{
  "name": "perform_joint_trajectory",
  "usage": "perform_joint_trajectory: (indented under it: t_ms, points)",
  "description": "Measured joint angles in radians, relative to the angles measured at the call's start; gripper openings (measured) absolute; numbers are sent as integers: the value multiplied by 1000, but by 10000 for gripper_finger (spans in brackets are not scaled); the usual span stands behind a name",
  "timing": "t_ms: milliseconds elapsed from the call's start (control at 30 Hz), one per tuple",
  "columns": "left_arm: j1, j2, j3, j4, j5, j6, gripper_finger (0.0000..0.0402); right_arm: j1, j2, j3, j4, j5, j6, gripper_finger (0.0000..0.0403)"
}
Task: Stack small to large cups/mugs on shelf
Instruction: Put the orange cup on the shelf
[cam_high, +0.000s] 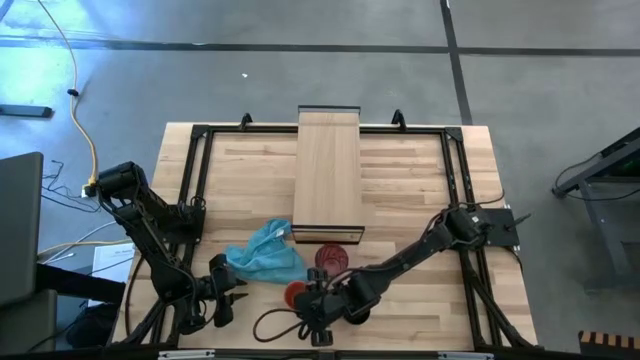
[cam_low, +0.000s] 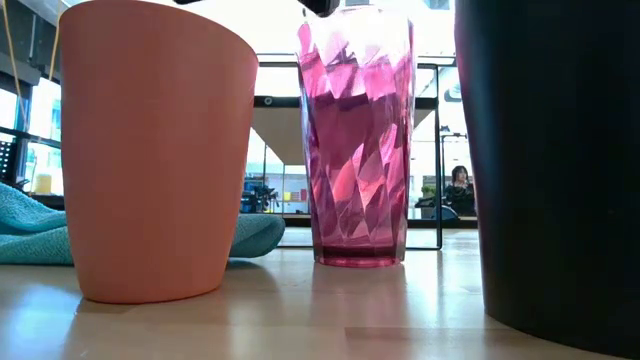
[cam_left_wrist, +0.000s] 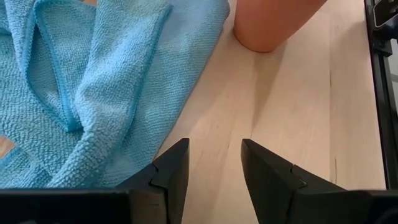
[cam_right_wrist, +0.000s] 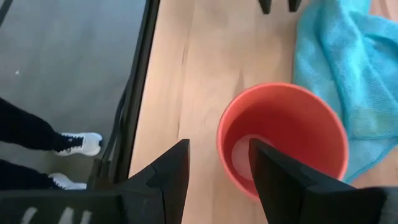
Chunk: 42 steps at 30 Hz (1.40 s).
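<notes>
The small orange-red cup (cam_right_wrist: 283, 140) stands upright on its base on the tabletop, near the front edge (cam_high: 296, 293). My right gripper (cam_right_wrist: 217, 180) is open above the cup, one finger over its hollow and one outside its rim. The see-through pinkish-red cup (cam_low: 357, 140) stands upright behind it (cam_high: 331, 258). The black cup (cam_low: 560, 160) stands close to the low camera. The pale wooden shelf (cam_high: 328, 175) lies at the table's far middle. My left gripper (cam_left_wrist: 214, 165) is open low over the table beside the blue cloth (cam_left_wrist: 93, 81).
The crumpled light blue cloth (cam_high: 265, 255) lies on the table between my left gripper and the cups. A black cable loop (cam_high: 275, 325) sticks out from my right gripper's wrist. A black metal frame (cam_high: 200, 180) runs around the tabletop. A person's legs and white shoes (cam_right_wrist: 68, 146) show beyond the table.
</notes>
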Motion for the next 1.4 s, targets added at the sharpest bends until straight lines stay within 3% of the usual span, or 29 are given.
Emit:
perform_joint_trajectory:
  t_ms: [267, 933, 1400]
  points:
    - [0, 0, 0, -1, -4, -1, 133, 0, 20, 0, -3, -35, -4, 158]
    - [0, 0, 0, 0, -3, -28, 133, -1, 19, 0, -65, -9, 23, 158]
    - [0, 0, 0, 0, -3, -27, 133, 2, 19, 0, -9, 0, 19, 158]
